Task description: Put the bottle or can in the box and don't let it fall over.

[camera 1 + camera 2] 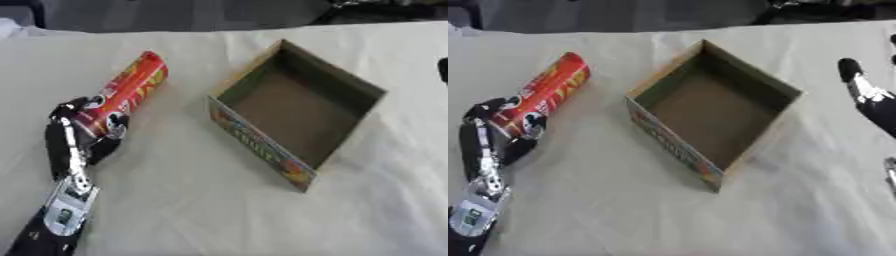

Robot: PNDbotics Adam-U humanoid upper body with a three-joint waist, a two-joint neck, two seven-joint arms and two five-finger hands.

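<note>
A long red can (127,92) with yellow print lies tilted over the white cloth, its far end pointing up and to the right. My left hand (70,142) comes in from the lower left with its fingers curled round the can's near end. An open cardboard box (297,107) with a printed front wall stands to the right of the can, apart from it, and nothing shows inside. At the right edge of the right eye view my right hand (866,97) shows only in part, away from the box.
A white cloth (192,210) covers the whole table. Dark shapes run along the far edge of the table.
</note>
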